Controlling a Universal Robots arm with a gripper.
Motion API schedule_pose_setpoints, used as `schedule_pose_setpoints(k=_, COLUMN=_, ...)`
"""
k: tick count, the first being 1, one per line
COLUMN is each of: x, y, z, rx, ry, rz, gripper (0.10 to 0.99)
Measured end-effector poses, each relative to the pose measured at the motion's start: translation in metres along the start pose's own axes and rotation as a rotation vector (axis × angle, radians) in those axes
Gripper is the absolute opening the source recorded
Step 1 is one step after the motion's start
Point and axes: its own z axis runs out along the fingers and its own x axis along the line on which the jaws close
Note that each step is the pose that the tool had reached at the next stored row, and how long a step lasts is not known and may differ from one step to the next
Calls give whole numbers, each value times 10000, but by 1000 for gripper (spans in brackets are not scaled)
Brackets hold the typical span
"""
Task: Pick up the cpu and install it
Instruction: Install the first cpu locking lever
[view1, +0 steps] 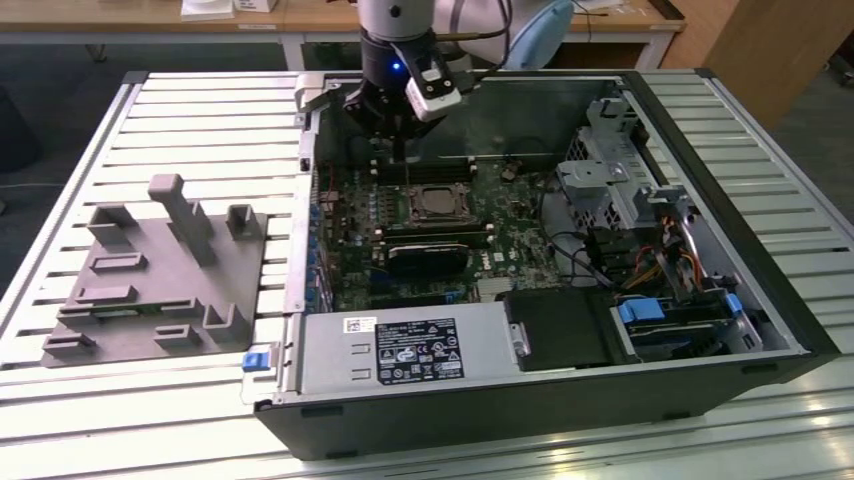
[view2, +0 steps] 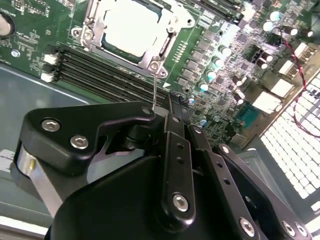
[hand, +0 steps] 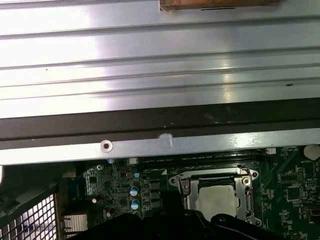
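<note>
In the exterior view, the robot arm's hand (view1: 396, 125) hung inside the open computer case (view1: 747, 300), which lay on its side on a slatted metal table (view1: 200, 120). The hand sat over the far part of the motherboard (view1: 521, 215), close behind the socket (view1: 437, 204). There the cpu (view1: 437, 205) appeared as a dull silver square lying within the socket's metal frame. A grey plastic fixture (view1: 147, 275) rested on the table towards the exterior view's left, well apart from the case.

In the second wrist view, the hand's black fingers (view2: 172, 150) stood close together with nothing visible between them, their tips pointing at the board beside the memory slots (view2: 105, 75). The cpu (view2: 132, 25) gleamed bright in the socket (view2: 170, 35) beyond, apart from the hand.

In the first wrist view, the cpu (hand: 220, 200) lay flat in the socket (hand: 247, 192), with the case's metal edge (hand: 150, 145) and the table's slats (hand: 150, 65) above it in the picture.

Judged from these pictures, the chip was already placed and the work stood at the securing stage of installation. Any further move would call for careful aim at the frame and its thin lever, since crowded components sit just beside the socket.
</note>
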Motion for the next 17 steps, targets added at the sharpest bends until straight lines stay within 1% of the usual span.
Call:
schedule_pose_setpoints(k=2, x=-37, y=8, z=3, rx=0, ry=1, rz=-13, gripper=106)
schedule_pose_setpoints(k=8, x=-185, y=29, z=8, rx=-1, ry=7, rz=-33, gripper=106)
schedule_pose_setpoints(k=10, x=-198, y=29, z=8, rx=0, ry=7, rz=-35, gripper=106)
schedule_pose_setpoints(k=11, x=-198, y=28, z=8, rx=-21, ry=9, rz=-34, gripper=106)
schedule_pose_setpoints(k=12, x=-198, y=27, z=9, rx=-68, ry=14, rz=-33, gripper=106)
schedule_pose_setpoints(k=15, x=-199, y=26, z=15, rx=-344, ry=37, rz=-28, gripper=106)
schedule_pose_setpoints(k=16, x=-199, y=25, z=21, rx=-370, ry=39, rz=-28, gripper=106)
schedule_pose_setpoints(k=17, x=-201, y=25, z=27, rx=-372, ry=37, rz=-26, gripper=106)
